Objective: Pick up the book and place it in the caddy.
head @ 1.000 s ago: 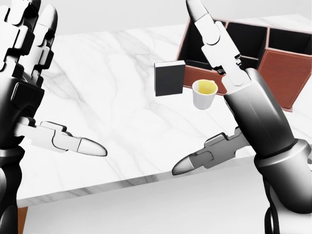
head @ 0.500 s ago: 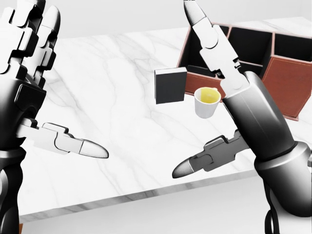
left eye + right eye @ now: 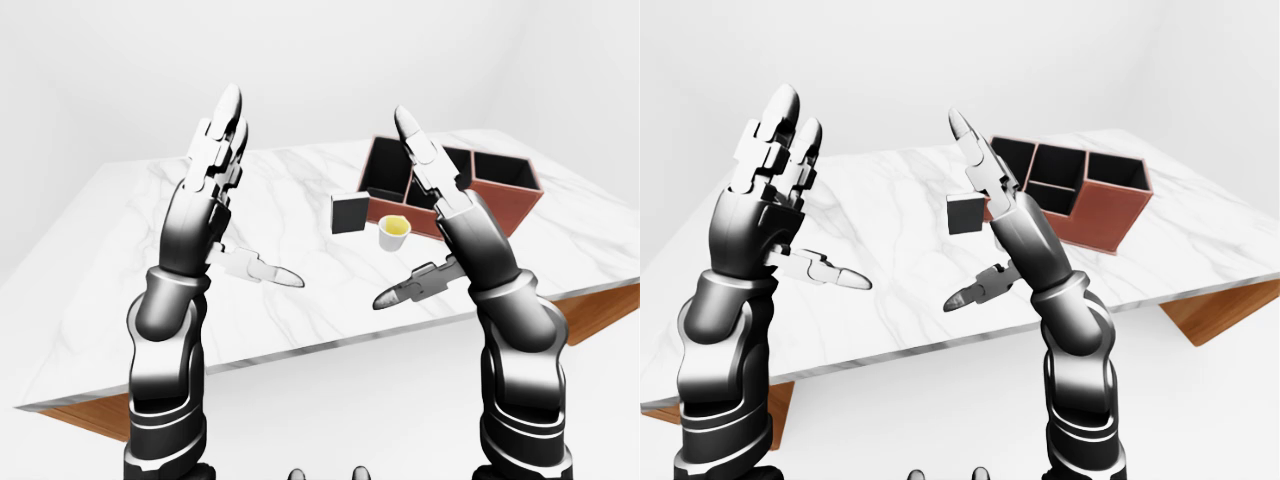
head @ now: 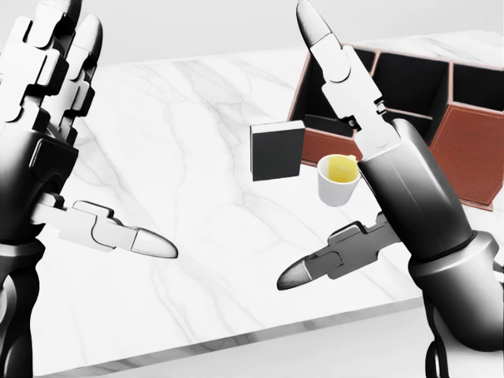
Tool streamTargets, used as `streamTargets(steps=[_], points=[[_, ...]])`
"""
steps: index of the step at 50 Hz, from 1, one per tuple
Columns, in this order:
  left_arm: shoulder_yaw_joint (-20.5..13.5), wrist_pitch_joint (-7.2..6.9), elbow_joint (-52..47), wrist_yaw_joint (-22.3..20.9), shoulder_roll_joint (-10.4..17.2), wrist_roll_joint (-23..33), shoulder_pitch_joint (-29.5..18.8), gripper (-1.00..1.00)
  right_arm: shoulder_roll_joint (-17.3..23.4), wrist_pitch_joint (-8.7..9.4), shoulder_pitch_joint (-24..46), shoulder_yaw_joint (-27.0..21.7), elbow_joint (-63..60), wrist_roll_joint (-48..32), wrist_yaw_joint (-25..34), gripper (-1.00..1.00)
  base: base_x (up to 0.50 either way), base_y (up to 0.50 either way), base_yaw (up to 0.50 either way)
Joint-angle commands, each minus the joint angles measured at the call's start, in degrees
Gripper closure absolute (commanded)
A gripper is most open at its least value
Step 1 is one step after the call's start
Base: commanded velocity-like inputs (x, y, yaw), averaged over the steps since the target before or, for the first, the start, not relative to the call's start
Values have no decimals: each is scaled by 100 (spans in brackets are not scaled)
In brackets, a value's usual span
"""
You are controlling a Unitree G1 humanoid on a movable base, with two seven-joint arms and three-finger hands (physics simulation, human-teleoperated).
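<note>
Meanwhile the whole head view has shifted downward and grown slightly — the camera has moved nearer the table point(image 4: 197, 142), not the things. The book point(image 4: 277, 150) is seen upright just left of the caddy point(image 4: 472, 150), with the cup point(image 4: 339, 179) beside the caddy's near wall. The left hand point(image 4: 59, 150) and right hand point(image 4: 370, 157) are both raised with fingers spread wide, nothing held — so the approach is judged under way, the grasp not yet begun.

Book point(image 4: 276, 150) left of cup point(image 4: 339, 179), caddy point(image 4: 470, 150)
</note>
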State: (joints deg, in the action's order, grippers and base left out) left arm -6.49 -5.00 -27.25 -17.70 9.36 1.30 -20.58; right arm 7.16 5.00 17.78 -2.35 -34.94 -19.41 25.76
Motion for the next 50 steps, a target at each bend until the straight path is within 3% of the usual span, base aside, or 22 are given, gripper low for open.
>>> streamTargets(steps=[1, 40, 50], points=[[10, 0, 17, -14, -6, 45, 30, -100, -18, 0, -44, 18, 33, 18, -20, -100, 14, -2, 0], [43, 0, -8, -75, -36, 160, 15, -100, -16, 0, -116, -13, 50, 83, -47, -100, 14, -2, 0], [-126, 0, 588, 168, 99, 199, -297, -100, -14, 0, -123, -26, 18, 95, -39, -100, 14, -2, 0]])
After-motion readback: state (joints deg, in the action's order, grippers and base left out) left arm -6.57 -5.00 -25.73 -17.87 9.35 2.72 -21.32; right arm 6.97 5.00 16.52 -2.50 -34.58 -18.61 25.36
